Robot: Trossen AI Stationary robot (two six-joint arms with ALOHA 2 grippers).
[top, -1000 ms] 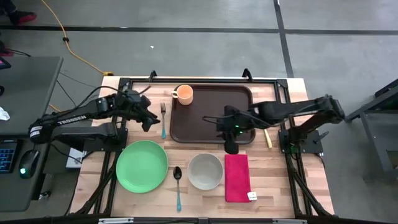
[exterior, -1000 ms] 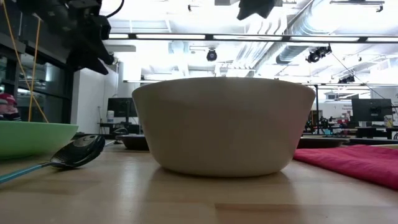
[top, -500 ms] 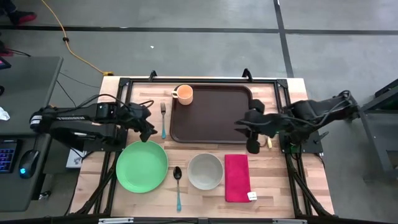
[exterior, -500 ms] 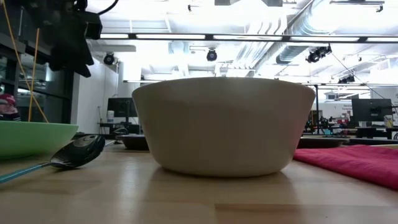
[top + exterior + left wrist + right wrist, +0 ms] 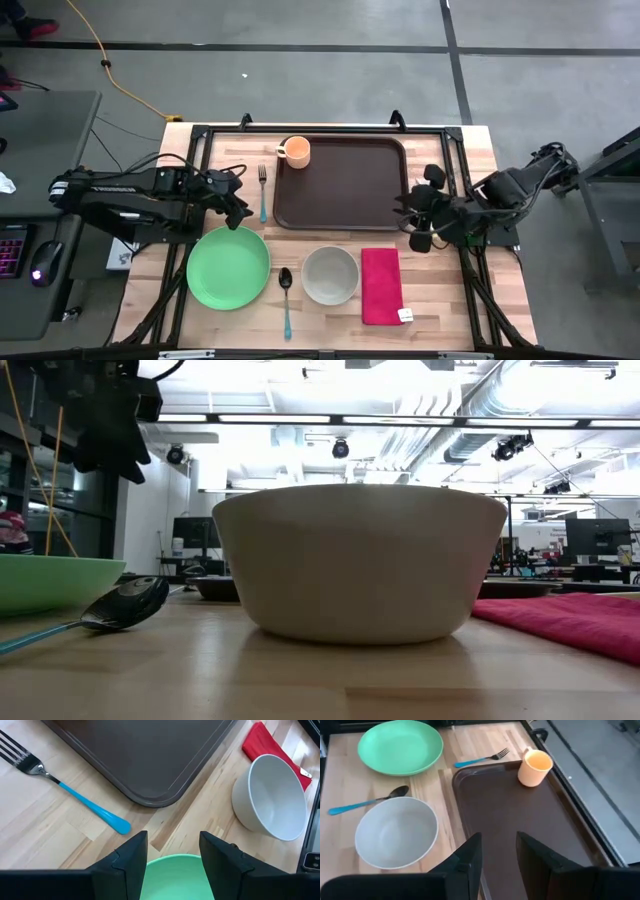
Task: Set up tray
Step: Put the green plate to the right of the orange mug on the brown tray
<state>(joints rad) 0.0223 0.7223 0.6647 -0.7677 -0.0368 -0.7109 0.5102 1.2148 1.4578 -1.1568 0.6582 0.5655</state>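
The dark brown tray [image 5: 345, 185] lies on the far middle of the table. An orange cup [image 5: 296, 152] stands in its far left corner. My left gripper [image 5: 238, 211] hovers open above the far rim of the green plate [image 5: 228, 267], near the blue-handled fork [image 5: 263, 192]. In the left wrist view its fingers [image 5: 135, 857] frame the plate's rim [image 5: 175, 870]. My right gripper [image 5: 415, 222] hangs open by the tray's right rim [image 5: 520, 820] and touches nothing.
A beige bowl [image 5: 330, 275] sits near the table's near edge, with a blue-handled spoon [image 5: 286, 295] to its left and a red napkin [image 5: 381, 285] to its right. In the low view the bowl [image 5: 360, 560] fills the middle. Black frame rails run along the table's sides.
My right gripper has drawn back from above the tray's right part toward the table's right edge, past the tray's rim. My left gripper has moved a little toward the near edge, over the green plate's far rim, then kept still. No object has moved.
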